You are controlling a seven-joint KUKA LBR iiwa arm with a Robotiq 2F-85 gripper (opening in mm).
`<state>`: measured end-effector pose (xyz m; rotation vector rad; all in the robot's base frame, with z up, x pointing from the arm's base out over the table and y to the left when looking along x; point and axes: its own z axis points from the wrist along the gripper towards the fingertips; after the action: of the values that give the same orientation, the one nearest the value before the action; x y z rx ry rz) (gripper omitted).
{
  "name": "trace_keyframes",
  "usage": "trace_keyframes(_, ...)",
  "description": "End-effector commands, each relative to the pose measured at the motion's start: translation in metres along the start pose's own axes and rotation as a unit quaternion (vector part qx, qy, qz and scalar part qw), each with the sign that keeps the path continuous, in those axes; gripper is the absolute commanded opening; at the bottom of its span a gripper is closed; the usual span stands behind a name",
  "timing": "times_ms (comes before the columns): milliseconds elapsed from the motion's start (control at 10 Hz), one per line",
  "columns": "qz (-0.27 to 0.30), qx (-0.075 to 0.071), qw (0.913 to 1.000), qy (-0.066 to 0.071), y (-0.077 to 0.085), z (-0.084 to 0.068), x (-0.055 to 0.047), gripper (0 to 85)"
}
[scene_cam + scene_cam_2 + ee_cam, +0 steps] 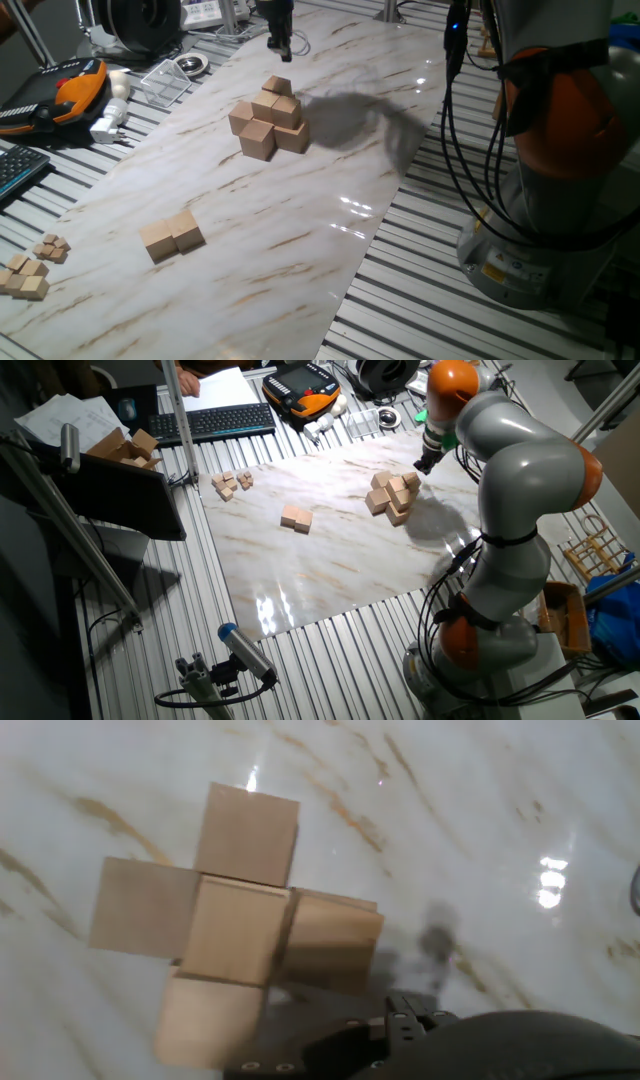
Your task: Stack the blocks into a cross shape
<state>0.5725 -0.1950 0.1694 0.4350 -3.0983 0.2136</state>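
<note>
- Small cubes (30, 268) sit in a cluster at the far left edge of the tabletop (300, 250); they are too tiny for the cross, so I judge them best left alone.
- A spare pair (172, 237) of blocks lies side by side, touching, well apart from the build; if the cross needs more, these look like the next pick, taken one at a time so the neighbour does not drag.
- The cross (268, 122) stands mid-tabletop: in the hand view (235, 925) a centre block has a block on each of four sides, and one fixed view shows at least one block raised on top.
- The right-hand arm block (335, 940) looks slightly skewed from the centre; any added block should come straight down, square to the pile, without nudging it.
- The end effector (278, 40) hangs beyond and above the cross, apart from it, with no block seen between the fingers.
- Hard to make out: whether the fingers are spread or closed I cannot tell, as both fixed views show them small and dark and the hand view cuts them off at the bottom edge.
- How many layers the cross has is unclear; the lower block is partly cropped.
</note>
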Motion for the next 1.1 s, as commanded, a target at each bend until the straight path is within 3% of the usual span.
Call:
trace_keyframes(0,-0.001,-0.002,1.0000,-0.002,-0.003,0.003,-0.001,0.0)
trace_keyframes(300,-0.001,-0.007,0.9999,-0.009,-0.004,0.015,-0.009,0.0)
trace_keyframes(600,-0.005,-0.019,0.9995,-0.024,-0.006,0.036,-0.017,0.0)
trace_keyframes(1000,-0.004,-0.026,0.9993,-0.026,0.002,0.044,-0.022,0.0)
